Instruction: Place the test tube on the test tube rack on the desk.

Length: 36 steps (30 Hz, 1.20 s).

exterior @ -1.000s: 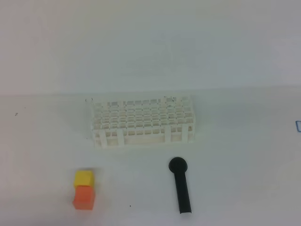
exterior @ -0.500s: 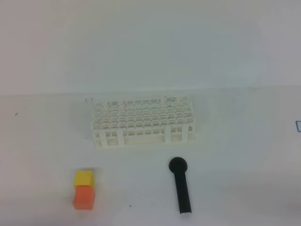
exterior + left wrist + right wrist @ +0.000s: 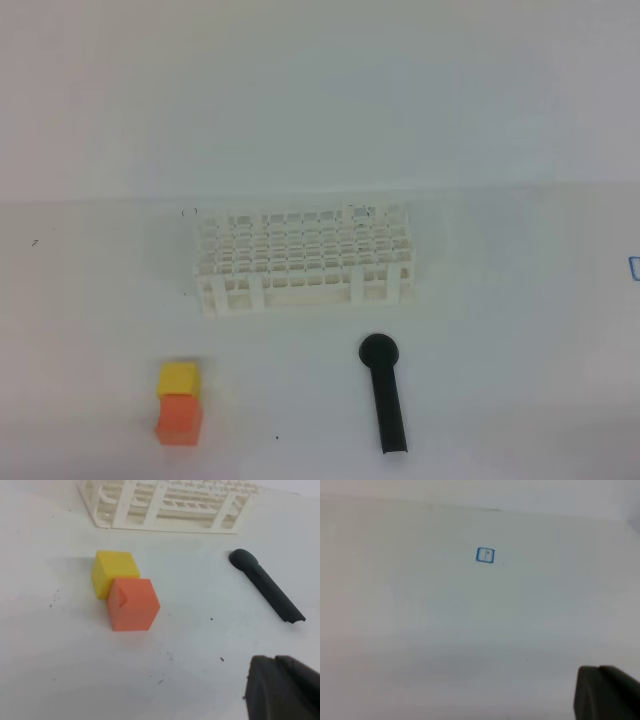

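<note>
Your test tube rack [image 3: 304, 260] stands mid-worktop [image 3: 520, 330], and I cannot pick out the test tube in any view. In front of it lie a black stick [image 3: 384, 394] and a yellow cube [image 3: 178, 378] touching an orange cube [image 3: 179, 418]. Both your left gripper [image 3: 282, 690] and right gripper [image 3: 606, 692] have their jaws pressed together, holding nothing
</note>
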Each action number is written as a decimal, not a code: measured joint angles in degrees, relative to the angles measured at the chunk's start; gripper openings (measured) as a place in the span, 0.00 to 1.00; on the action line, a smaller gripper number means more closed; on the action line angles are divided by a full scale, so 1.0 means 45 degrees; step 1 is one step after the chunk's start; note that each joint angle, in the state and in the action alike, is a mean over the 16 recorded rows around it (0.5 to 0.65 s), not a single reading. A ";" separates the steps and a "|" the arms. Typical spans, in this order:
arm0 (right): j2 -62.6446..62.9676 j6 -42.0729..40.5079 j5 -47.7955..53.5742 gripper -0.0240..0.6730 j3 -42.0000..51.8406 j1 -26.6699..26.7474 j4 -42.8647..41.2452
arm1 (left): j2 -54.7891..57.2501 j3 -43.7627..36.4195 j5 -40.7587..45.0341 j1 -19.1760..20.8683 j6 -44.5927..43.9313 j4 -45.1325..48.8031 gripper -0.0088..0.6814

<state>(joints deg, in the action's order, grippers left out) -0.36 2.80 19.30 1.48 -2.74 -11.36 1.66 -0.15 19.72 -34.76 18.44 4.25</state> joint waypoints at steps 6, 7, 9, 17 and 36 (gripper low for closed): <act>0.0000 -0.0006 0.0246 0.03 -0.0025 0.0000 0.0000 | 0.0000 0.0000 0.0000 0.0000 0.0000 0.0000 0.02; 0.0000 -0.0006 0.0257 0.03 -0.0028 0.0000 0.0000 | 0.0000 0.0000 0.0000 0.0000 0.0000 0.0000 0.02; 0.0000 -0.0006 0.0270 0.03 -0.0032 0.0000 0.0000 | -0.0008 0.0000 0.0000 0.0007 0.0000 0.0000 0.02; 0.0000 -0.0006 0.0282 0.03 -0.0032 0.0000 0.0000 | -0.0221 0.0001 -0.0013 0.1060 0.0000 0.0000 0.02; 0.0000 -0.0006 0.0282 0.03 -0.0032 0.0000 0.0000 | -0.0444 0.0003 -0.0026 0.6657 0.0000 0.0016 0.02</act>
<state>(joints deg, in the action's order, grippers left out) -0.36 2.77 20.57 1.33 -2.74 -11.36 -0.34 -0.14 19.60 -4.80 18.44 4.32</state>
